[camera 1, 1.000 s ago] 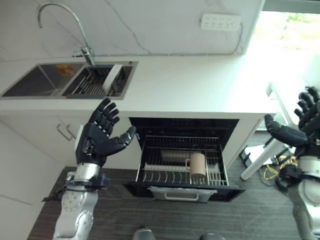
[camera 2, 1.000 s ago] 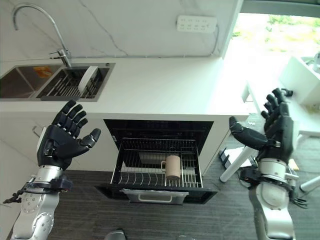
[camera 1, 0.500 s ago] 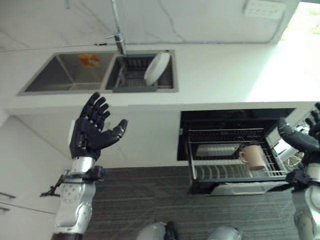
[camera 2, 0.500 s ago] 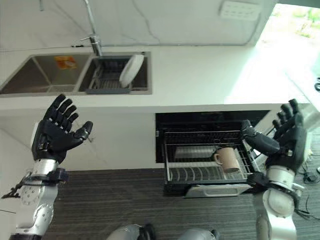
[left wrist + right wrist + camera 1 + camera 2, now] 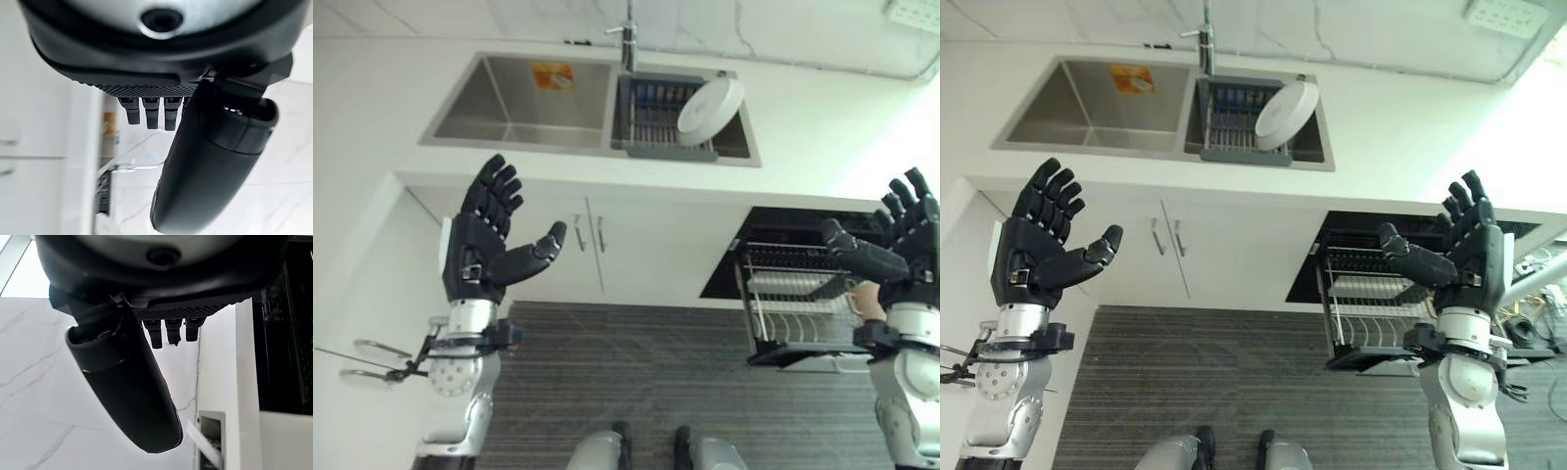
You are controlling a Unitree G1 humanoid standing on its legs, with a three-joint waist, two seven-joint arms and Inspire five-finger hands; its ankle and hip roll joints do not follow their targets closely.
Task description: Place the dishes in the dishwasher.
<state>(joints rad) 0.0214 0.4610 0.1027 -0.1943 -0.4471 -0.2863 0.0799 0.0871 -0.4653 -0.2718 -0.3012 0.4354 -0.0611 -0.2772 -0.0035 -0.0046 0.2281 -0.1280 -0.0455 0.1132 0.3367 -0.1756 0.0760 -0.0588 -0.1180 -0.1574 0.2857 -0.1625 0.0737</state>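
Tap — spout cut off by the top edge; only its base shows.
Socket strip — clipped at the upper corner.
Dishwasher — right part hidden behind the right hand.
Rack — far side covered by that hand and arm.
Mug — a sliver shows beside the wrist; handle visible.
Plate — lower edge sunk in the sink rack; contact unseen.
Sink sticker — print too small to read.
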